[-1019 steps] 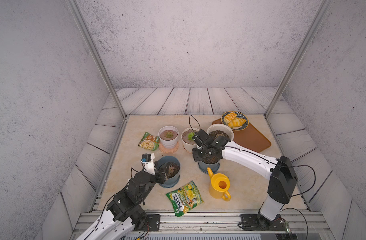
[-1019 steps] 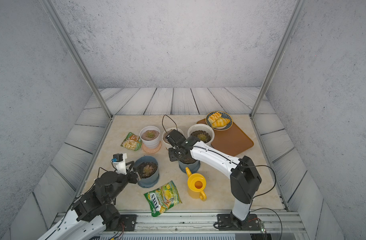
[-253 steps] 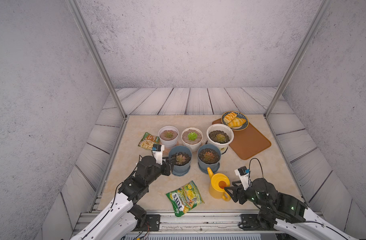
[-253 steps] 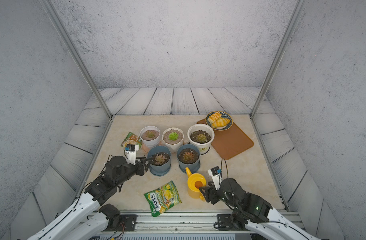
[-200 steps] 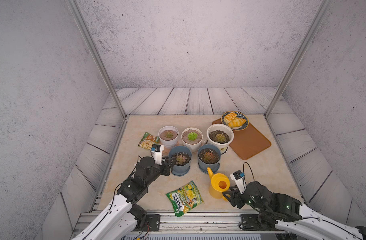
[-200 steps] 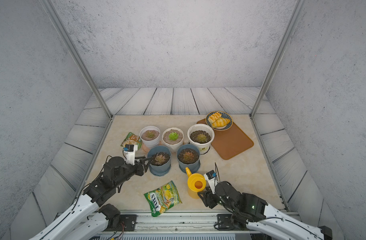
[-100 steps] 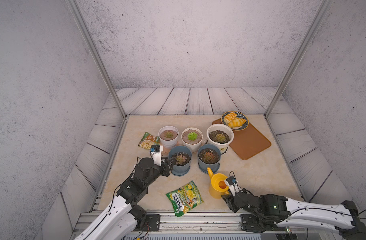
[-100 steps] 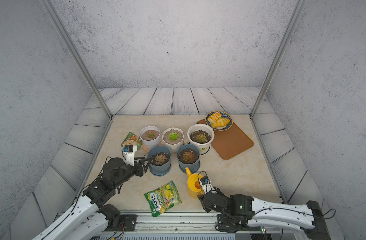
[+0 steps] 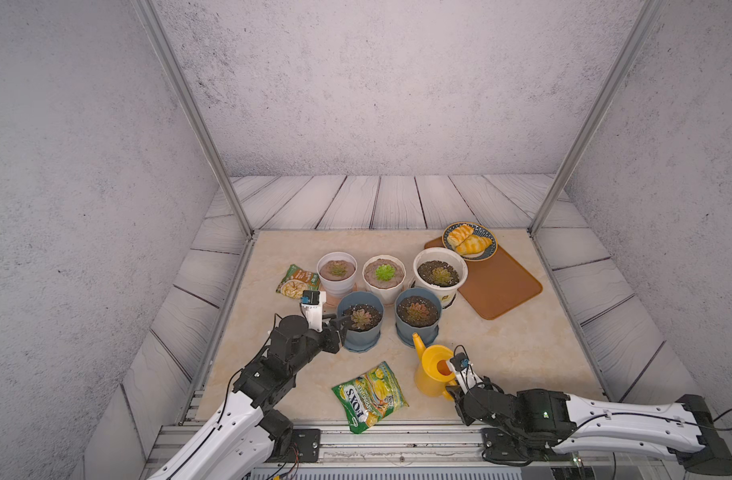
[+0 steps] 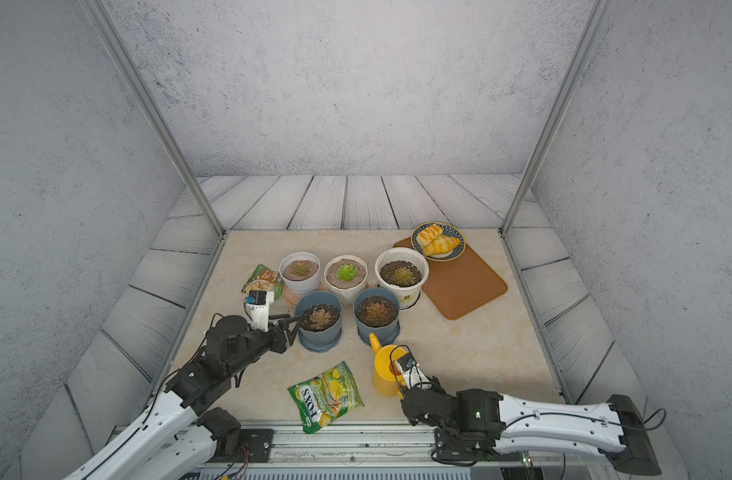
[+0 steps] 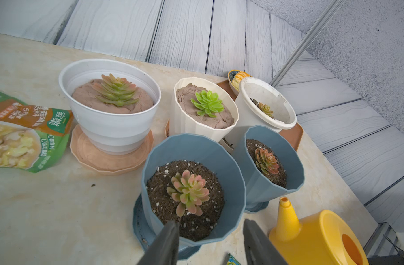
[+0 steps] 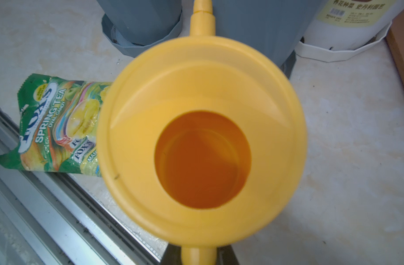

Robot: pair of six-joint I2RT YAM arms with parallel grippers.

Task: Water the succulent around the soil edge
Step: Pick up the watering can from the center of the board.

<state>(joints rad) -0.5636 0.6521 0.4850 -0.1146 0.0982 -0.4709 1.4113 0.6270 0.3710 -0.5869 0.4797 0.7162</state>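
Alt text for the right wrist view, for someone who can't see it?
A yellow watering can fills the frame, seen from above into its open mouth, with the jaws of the right gripper closed on its handle. Its spout points toward two blue pots; a candy bag lies beside it.

A yellow plastic watering can (image 10: pixel 381 376) is standing near the front of the beige stone-look tabletop (image 10: pixel 459 345), its spout pointing toward the right blue faceted plastic pot (image 10: pixel 376 326). The right gripper (image 10: pixel 399 390) is sitting low at the can's handle side. The left gripper (image 10: pixel 295 323) is reaching, fingers apart, to the rim of the left blue faceted plastic pot (image 10: pixel 318 334). A green foil candy bag (image 10: pixel 326 397) is lying between the arms.
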